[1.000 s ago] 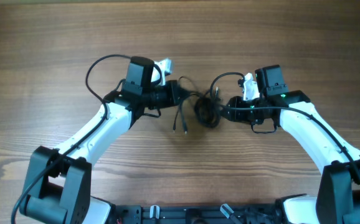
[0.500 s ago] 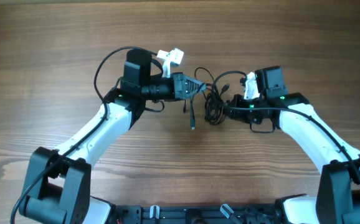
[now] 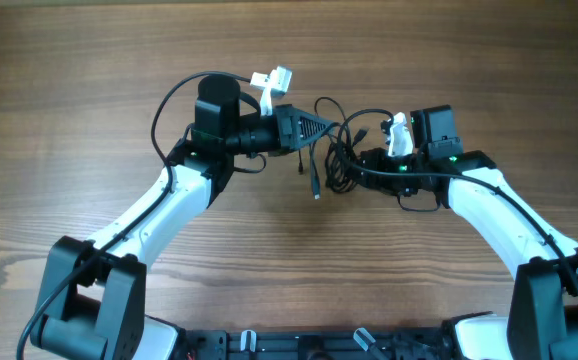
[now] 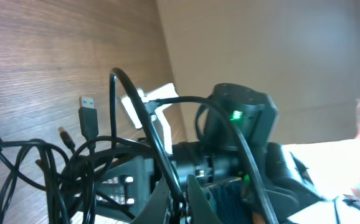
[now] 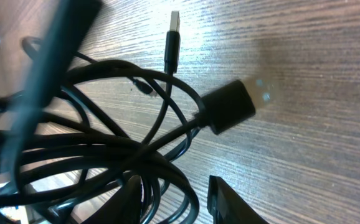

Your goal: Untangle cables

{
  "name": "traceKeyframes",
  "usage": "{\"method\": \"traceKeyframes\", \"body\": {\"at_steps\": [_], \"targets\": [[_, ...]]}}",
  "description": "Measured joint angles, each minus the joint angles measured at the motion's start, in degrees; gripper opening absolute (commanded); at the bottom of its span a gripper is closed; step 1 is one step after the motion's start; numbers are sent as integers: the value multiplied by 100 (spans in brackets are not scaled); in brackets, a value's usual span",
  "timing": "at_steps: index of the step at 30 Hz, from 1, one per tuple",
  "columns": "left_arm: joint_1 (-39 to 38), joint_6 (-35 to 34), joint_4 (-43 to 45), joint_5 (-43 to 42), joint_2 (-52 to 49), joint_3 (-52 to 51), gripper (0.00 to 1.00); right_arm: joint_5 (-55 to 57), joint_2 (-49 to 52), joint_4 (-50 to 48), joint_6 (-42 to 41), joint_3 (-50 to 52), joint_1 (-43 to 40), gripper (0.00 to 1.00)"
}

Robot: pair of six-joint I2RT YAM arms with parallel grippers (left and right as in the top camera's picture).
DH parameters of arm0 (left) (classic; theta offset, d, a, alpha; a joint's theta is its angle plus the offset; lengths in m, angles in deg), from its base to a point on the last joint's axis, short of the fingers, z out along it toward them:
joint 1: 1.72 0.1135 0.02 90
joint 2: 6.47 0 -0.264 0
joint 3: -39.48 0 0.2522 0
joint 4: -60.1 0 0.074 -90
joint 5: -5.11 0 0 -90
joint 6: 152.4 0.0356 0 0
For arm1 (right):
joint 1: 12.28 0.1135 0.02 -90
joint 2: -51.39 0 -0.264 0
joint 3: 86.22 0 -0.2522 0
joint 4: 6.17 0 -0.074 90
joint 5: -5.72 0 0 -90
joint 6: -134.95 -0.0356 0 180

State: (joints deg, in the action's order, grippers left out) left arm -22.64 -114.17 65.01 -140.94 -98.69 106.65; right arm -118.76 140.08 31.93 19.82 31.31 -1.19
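Observation:
The thin black cables (image 3: pixel 339 165) hang in a loose tangle above the wooden table between my two grippers. My left gripper (image 3: pixel 319 125) is shut on one strand and holds it raised; a plug end (image 3: pixel 316 194) hangs below it. In the left wrist view the jaws (image 4: pixel 181 202) pinch that strand, with the tangle (image 4: pixel 43 168) and a USB plug (image 4: pixel 88 117) beyond. My right gripper (image 3: pixel 361 165) is at the tangle's right side. In the right wrist view its fingers (image 5: pixel 177 202) are apart, with cable loops (image 5: pixel 105 143) between them and a gap to the right finger.
The table (image 3: pixel 69 80) is bare wood around the tangle. A USB plug (image 5: pixel 174 43) and a blocky black connector (image 5: pixel 230 106) hang above the wood just beyond the right fingers. Each arm's own thicker black wire loops near its wrist (image 3: pixel 169 105).
My left gripper has moved right and lifted with its strand. The compact coil has spread into looser loops, and the hanging plug end has shifted right. The right arm has hardly moved.

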Motion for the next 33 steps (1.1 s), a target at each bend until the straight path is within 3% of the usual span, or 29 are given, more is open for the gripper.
{"method": "traceKeyframes", "body": {"at_steps": [1, 6, 10, 13, 14, 16, 17, 19, 23, 27, 33], "targets": [[0, -225, 247, -22, 0, 0, 4, 48, 0, 9, -35, 0, 0, 4], [-2, -332, 114, -44, 0, 0, 4, 520, 4, 258, -50, -2, 0, 4], [249, 940, -1934, 603, -7, 22, 4, 1513, 0, 1025, 138, -31, 17, 4], [907, 1587, -2559, 1224, -13, -4, 4, 1849, -269, 1397, 350, -227, 37, 4], [1141, 1672, -2603, 1231, -13, -4, 7, 1897, -413, 1414, 385, -293, 55, 4], [1480, 1768, -2638, 1200, -13, -7, 38, 2048, -824, 1436, 479, -444, 83, 4], [1672, 1829, -2634, 1290, -11, -4, 47, 2284, -1019, 1513, 494, -444, 52, 4], [2118, 1893, -2656, 1486, -11, -4, 56, 2555, -1370, 1432, 721, -404, -127, 4], [1464, 1897, -2887, 1325, -7, 2, 51, 695, -1591, 664, 1458, -393, -133, 4], [584, 1897, -2872, 1257, -7, 2, 50, -968, -1596, -101, 1626, -382, -122, 4], [61, 1902, -2544, 1152, -4, -2, 64, -1233, -1596, -72, 1449, -382, -118, 4]]}}
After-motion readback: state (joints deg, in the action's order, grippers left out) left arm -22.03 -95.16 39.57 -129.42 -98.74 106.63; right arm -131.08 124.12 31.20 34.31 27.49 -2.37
